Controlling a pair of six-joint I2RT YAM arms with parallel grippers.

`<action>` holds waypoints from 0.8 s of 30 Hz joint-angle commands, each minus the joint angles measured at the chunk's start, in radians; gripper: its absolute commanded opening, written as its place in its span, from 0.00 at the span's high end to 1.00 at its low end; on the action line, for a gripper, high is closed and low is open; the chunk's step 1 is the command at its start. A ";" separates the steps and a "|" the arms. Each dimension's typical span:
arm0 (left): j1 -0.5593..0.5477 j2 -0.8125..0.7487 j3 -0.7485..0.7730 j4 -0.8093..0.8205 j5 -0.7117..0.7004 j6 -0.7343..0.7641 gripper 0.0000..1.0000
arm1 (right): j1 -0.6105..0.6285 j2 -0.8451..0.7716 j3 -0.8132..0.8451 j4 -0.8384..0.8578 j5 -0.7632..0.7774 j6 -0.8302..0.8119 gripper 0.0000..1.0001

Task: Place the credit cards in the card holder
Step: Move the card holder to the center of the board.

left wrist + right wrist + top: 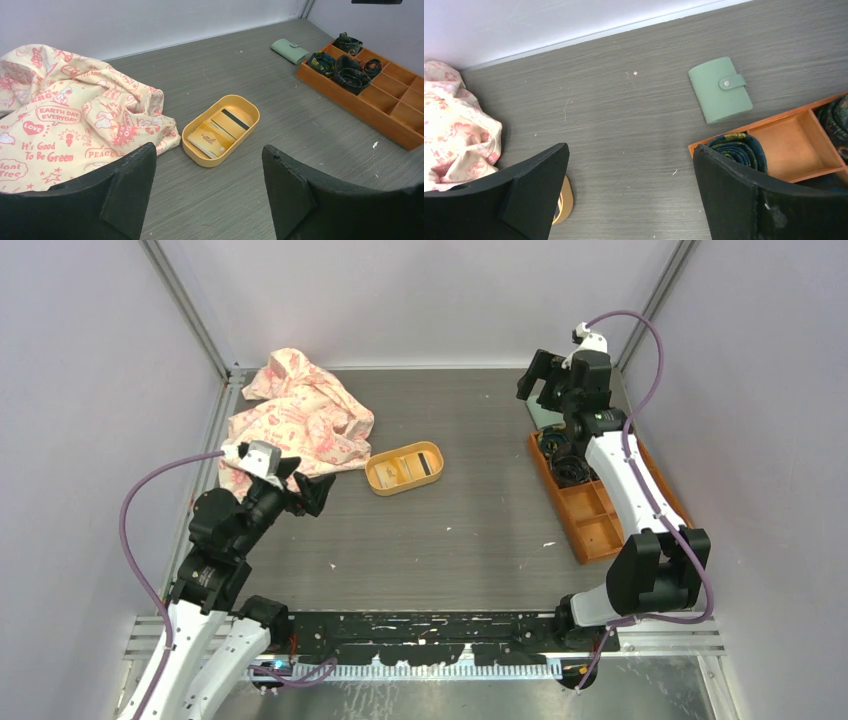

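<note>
The left wrist view looks into the yellow-orange oval tray. The credit cards lie there in a loose overlapping stack, a beige-gold one nearest and one with a dark stripe behind it. From the top view the cards are only pale slabs inside the tray, and the right wrist view catches just a sliver of the tray's rim.

The right wrist view shows the card holder most plainly. It is a flat sage-green wallet, folded shut, with a strap and a round snap. It lies on the table well to the right of the tray and farther back. In the left wrist view the card holder is small, and in the top view the right arm largely covers it.

The tray is smooth, with rounded ends and a low wall. A crumpled cream cloth printed in pink lies just left of the tray. An orange compartment box with square cells stands well to the tray's right, and rolled dark patterned fabric fills its far cells. The table is grey with a fine linear grain.

The left gripper hovers near the tray's left with its matte black fingers spread and empty. The right gripper, far right of the tray and above the holder, is likewise spread wide and holds nothing.
</note>
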 commanded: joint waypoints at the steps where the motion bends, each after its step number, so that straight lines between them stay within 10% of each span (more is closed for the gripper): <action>1: 0.004 0.010 0.018 0.030 0.022 -0.007 0.22 | -0.009 -0.092 -0.037 0.129 -0.049 0.029 0.00; 10: 0.004 0.075 0.018 0.022 0.035 -0.009 0.21 | -0.009 -0.007 -0.161 0.184 -0.503 -0.225 0.00; 24: 0.004 0.159 0.045 -0.028 0.024 -0.018 0.21 | -0.053 0.657 0.644 -0.432 -0.172 -0.527 0.00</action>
